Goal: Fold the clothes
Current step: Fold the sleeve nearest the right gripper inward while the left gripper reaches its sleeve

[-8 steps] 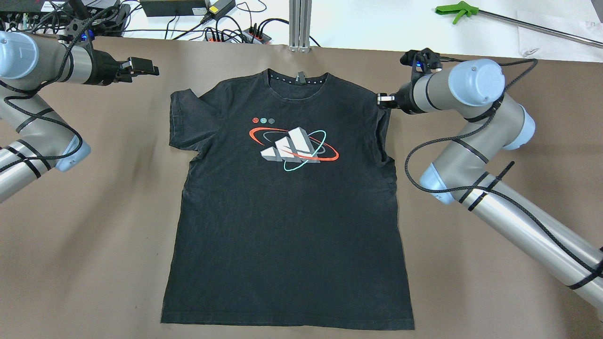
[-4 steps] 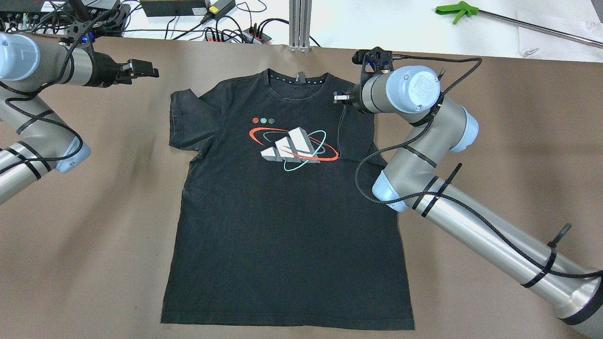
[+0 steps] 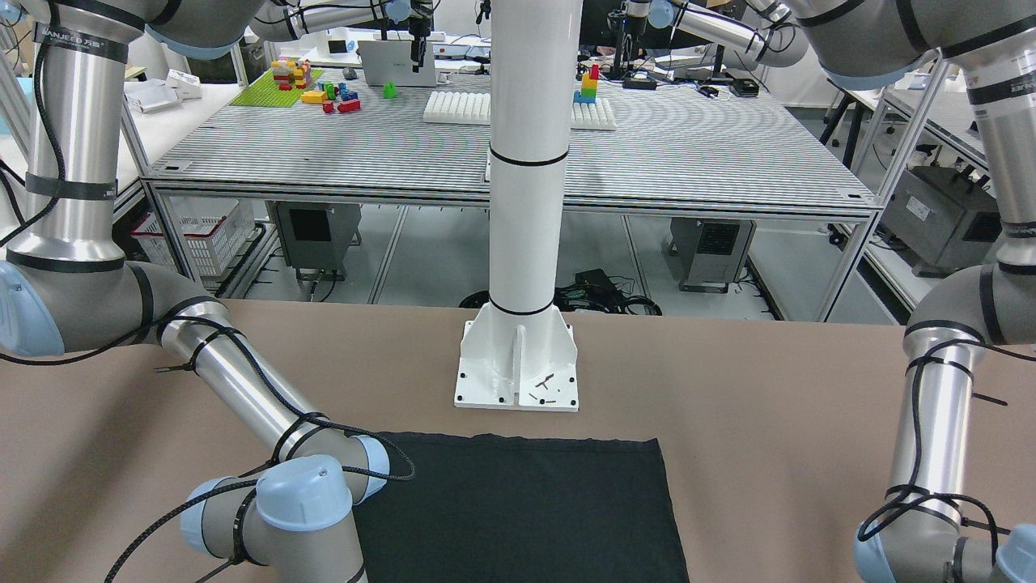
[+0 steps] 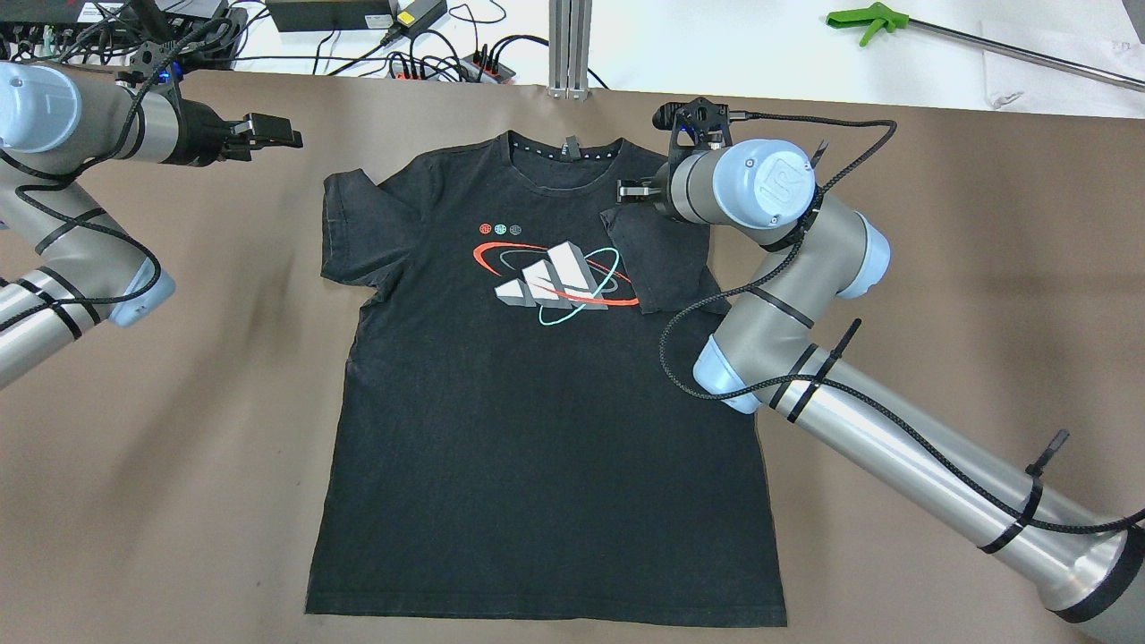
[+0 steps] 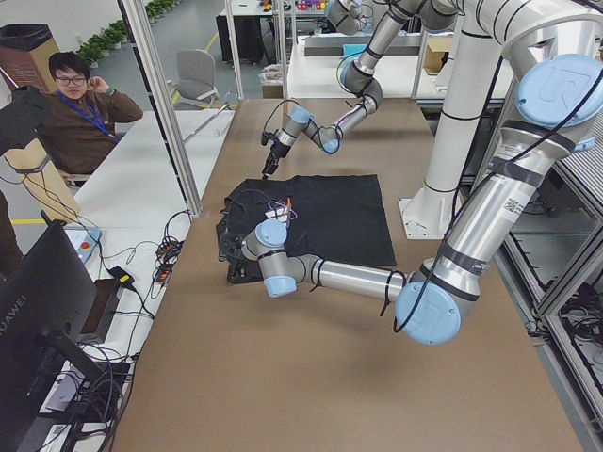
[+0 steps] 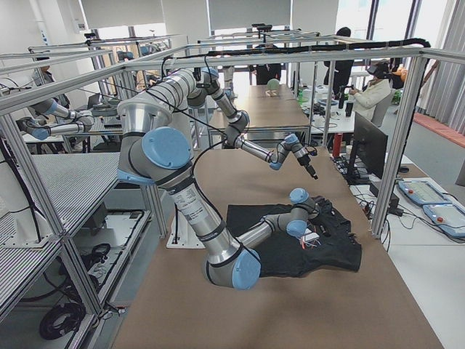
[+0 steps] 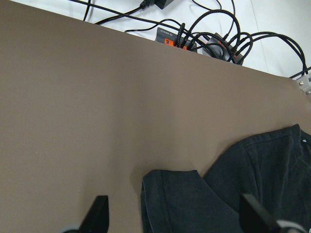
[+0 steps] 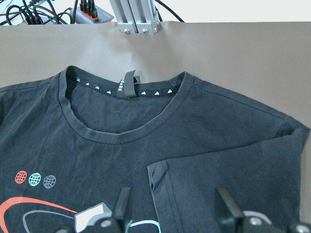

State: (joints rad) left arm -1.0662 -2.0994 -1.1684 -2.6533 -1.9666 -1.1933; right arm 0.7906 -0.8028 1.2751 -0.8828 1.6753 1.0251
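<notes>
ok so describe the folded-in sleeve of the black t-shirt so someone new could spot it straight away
On the brown table lies a black t-shirt with a red, white and teal chest print. Its short sleeve beside the right gripper is folded inward over the chest, hem beside the print; the opposite sleeve lies spread flat on the table.

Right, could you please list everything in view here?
table: one, brown, under everything.
T-shirt: one, black, printed, flat mid-table.
folded sleeve: one, black, turned inward onto the chest.
grabber tool: one, green-handled, past the far edge.
power strips and cables: several, black and orange, past the far edge.
white column: one, between the arm bases.
person: one, brown top, seated beside the cell.
left gripper: one, black, open, above bare table near the unfolded sleeve.
right gripper: one, open, over the folded sleeve.
</notes>
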